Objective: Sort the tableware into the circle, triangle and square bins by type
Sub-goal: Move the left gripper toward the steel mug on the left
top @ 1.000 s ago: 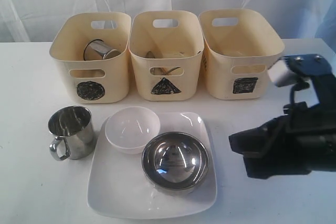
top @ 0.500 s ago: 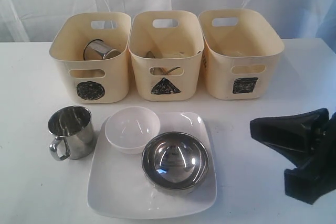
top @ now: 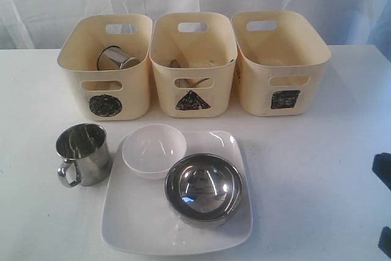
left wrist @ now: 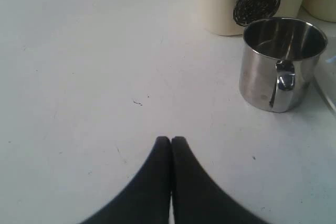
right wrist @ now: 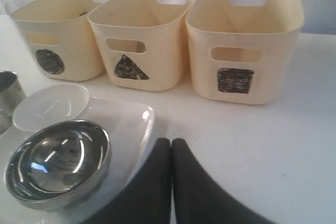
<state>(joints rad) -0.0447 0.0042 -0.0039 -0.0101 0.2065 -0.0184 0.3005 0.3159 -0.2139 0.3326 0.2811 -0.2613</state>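
Three cream bins stood in a row along the back of the surface [top: 305,151]: the circle bin [top: 131,93] on the left, the triangle bin [top: 165,93] in the middle and the square bin [top: 253,93] on the right, with only narrow gaps between their rims. One steel mug [top: 116,59] lay tipped inside the circle bin. Through the triangle bin's handle cutout I could make out metal cutlery [top: 192,82].

In front of the bins, the square white plate [top: 140,218] carried the small white bowl [top: 154,149] at its back left and the steel bowl [top: 204,187] at its front right, their rims touching or nearly so. The second steel mug [top: 82,154] stood upright just beside the plate's left edge, handle toward the front left. Wide bare surface lay right of the plate, out to the edge, and a narrower strip lay left of the mug.

My left tool [left wrist: 171,140] was pinched fully together and held nothing. It sat over bare surface, with the upright mug off to one side. My right tool [right wrist: 171,141] was likewise closed and empty, its tips well to the right of the plate, with clear surface between them and the square bin.
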